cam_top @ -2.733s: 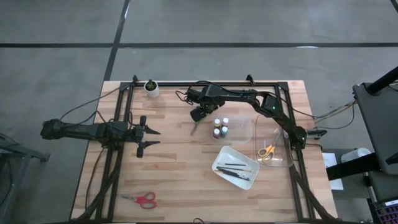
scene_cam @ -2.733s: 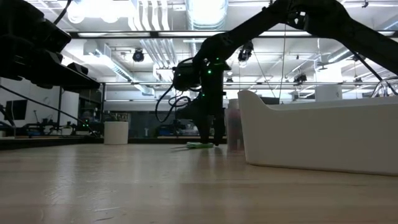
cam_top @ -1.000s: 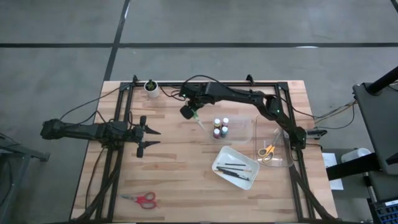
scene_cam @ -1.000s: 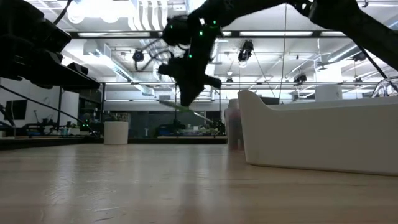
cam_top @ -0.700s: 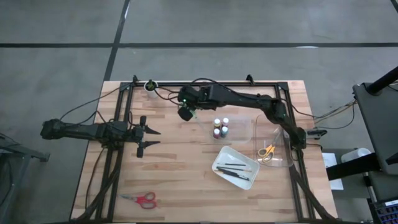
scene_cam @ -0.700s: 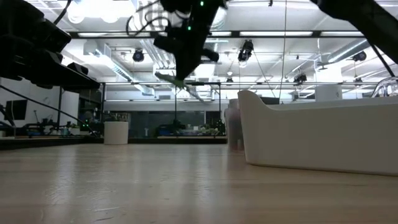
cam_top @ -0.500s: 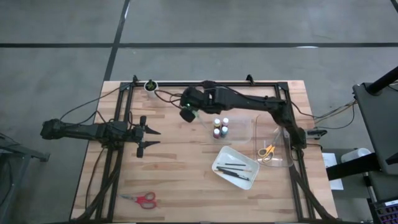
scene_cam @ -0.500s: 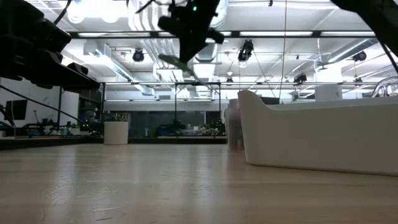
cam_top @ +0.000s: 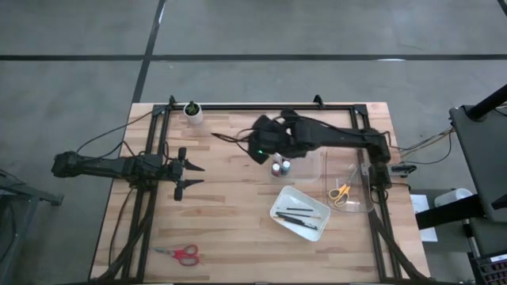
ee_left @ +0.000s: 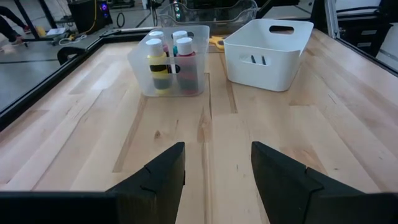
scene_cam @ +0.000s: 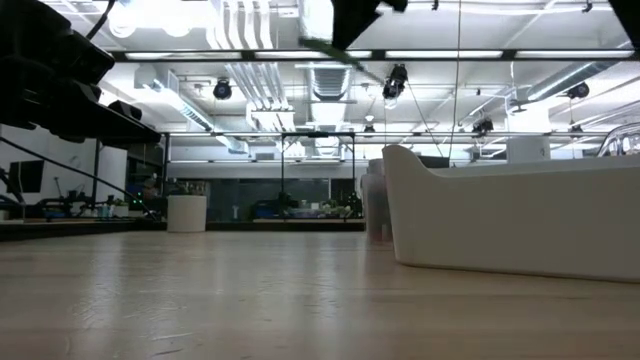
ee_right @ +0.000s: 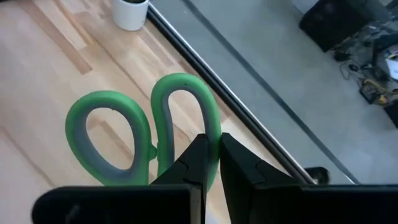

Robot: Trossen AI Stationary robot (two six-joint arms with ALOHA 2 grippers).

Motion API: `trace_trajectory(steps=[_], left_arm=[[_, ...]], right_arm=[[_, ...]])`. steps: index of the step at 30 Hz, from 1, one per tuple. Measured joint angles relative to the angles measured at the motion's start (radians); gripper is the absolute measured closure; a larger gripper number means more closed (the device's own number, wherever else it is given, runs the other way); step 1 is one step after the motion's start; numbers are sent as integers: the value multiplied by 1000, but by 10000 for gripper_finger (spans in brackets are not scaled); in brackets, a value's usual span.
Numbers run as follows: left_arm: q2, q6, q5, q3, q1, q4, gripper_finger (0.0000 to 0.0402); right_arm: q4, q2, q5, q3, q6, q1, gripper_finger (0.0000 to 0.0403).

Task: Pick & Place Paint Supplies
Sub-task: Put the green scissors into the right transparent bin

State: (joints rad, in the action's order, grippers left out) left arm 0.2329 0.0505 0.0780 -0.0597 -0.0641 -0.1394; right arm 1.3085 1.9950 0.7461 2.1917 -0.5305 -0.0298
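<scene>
My right gripper [cam_top: 258, 151] hangs high over the table's middle, left of the paint bottles [cam_top: 281, 165], shut on green-handled scissors [ee_right: 146, 134]. In the low view it shows at the top edge [scene_cam: 350, 22], a thin part of the scissors [scene_cam: 326, 48] sticking out below it. The bottles [ee_left: 171, 55] stand upright in a small clear holder. My left gripper [cam_top: 192, 176] rests open at the left, nothing between its fingers [ee_left: 161, 171]. Red-handled scissors [cam_top: 181, 253] lie flat near the front edge. My right gripper pinches one green handle loop at its outer side [ee_right: 212, 135] between its two fingertips [ee_right: 194, 163]. The fingers slant down from above. Both loops stick out past the fingertips, and the scissors are lifted clear of the table; the blades are hidden in the wrist view.
A white tray [cam_top: 279, 207] with dark brushes lies right of centre. A clear bin [cam_top: 352, 158] holding yellow-handled scissors [cam_top: 341, 192] stands at the right. A small white cup [cam_top: 192, 113] stands at the far left corner. Bare wood lies between the two grippers.
My right gripper has risen and turned, carrying the green scissors nearly straight up beside the paint bottles. It has closed on them.
</scene>
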Motion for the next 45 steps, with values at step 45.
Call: trace_trajectory(steps=[45], left_arm=[[11,0,0,0,0,0,215]], right_arm=[[245,-987,-264,-1301,-1240,-232,380]])
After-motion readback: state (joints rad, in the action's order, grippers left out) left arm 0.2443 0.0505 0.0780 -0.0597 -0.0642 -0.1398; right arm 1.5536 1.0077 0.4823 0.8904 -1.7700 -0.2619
